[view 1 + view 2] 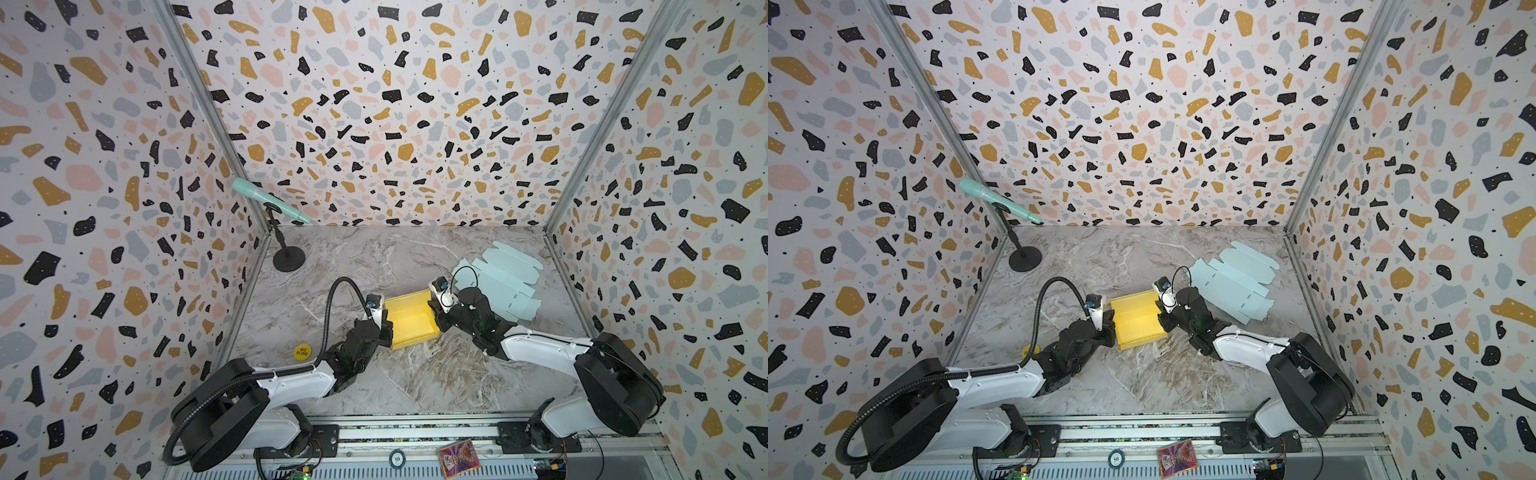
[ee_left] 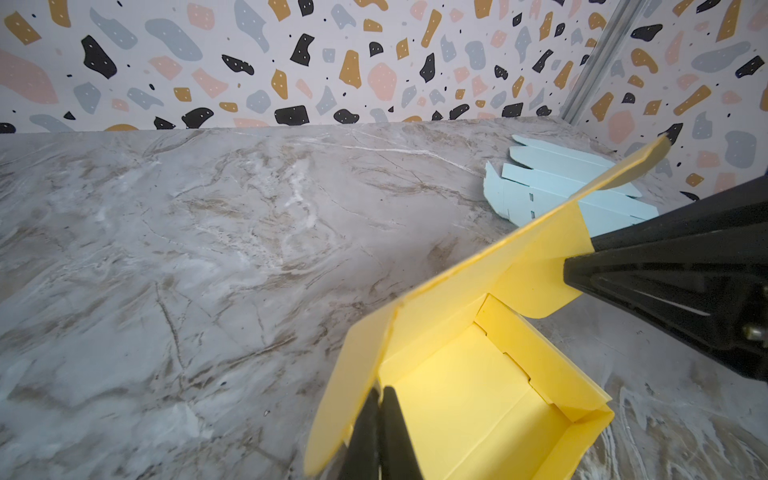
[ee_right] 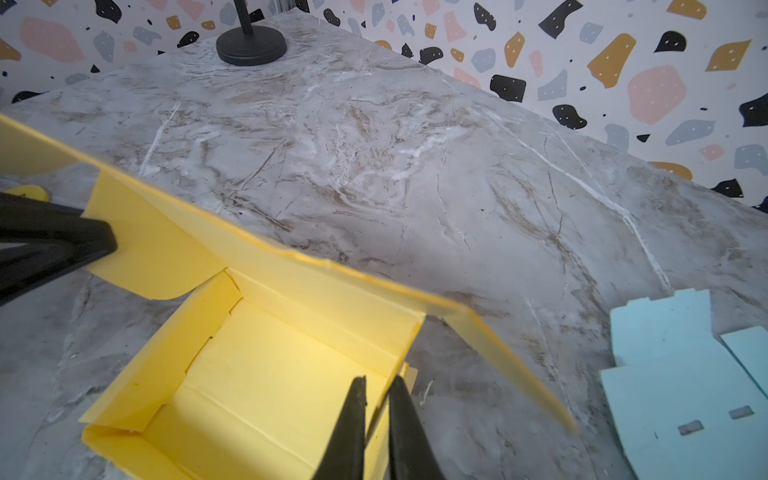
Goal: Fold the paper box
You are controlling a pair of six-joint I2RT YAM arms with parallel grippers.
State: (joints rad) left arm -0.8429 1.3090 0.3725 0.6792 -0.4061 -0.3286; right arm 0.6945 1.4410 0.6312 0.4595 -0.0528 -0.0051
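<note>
Terrazzo-patterned walls (image 1: 374, 104) enclose a grey marble surface (image 1: 415, 374) on three sides. Two white and black arms reach in from the front edge, the left arm (image 1: 291, 380) and the right arm (image 1: 540, 345). Light blue flat box blanks (image 1: 498, 278) lie fanned by the right edge, towards the back right corner. A yellow paper box (image 1: 409, 318) sits near the middle of the surface, open, with its lid raised at the rear. A mint microphone (image 1: 266, 199) on a black stand occupies the back left corner. The left gripper (image 2: 380, 392) is pressed together on the box's left side. The right gripper (image 3: 379, 382) pinches its right wall. A yellow round token (image 1: 302, 352) lies near the left edge.
</note>
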